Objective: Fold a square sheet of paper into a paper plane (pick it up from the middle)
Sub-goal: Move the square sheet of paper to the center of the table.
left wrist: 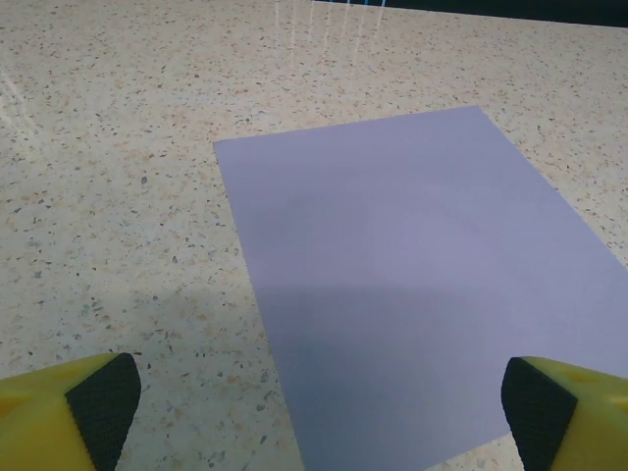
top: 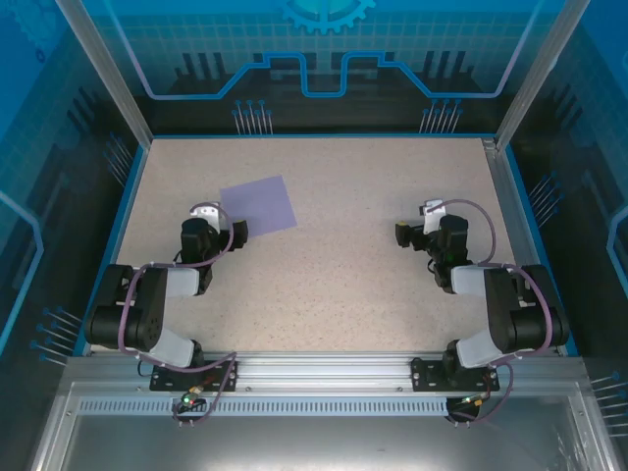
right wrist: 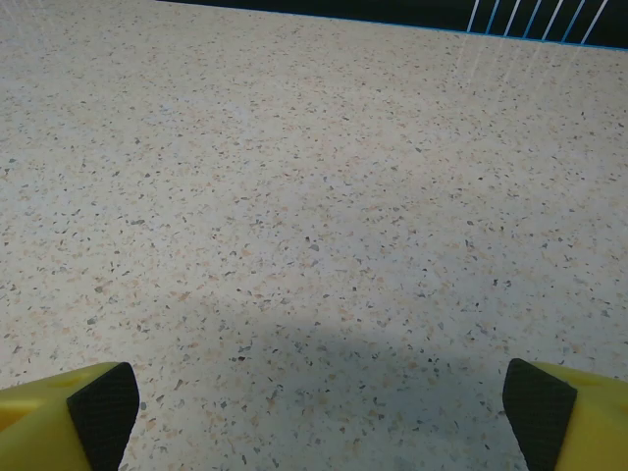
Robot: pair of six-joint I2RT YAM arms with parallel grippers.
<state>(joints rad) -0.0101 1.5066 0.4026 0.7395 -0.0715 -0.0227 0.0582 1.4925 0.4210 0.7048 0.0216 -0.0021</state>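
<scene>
Lavender paper (left wrist: pixel 412 285) by left end effector (left wrist: pixel 319 407)

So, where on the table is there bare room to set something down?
Free: the wide middle of the table between the paper and the right gripper, and the far strip beyond the paper. Crowded: the left side, where the left gripper sits at the paper's near edge.

Wide-apart fingers (right wrist: pixel 98 407) above speckled tabletop (right wrist: pixel 314 196)

Speckled beige tabletop (top: pixel 363 285) — blue-edged; translucent blue walls (top: pixel 196 49); aluminium posts (top: pixel 103 69)
</scene>
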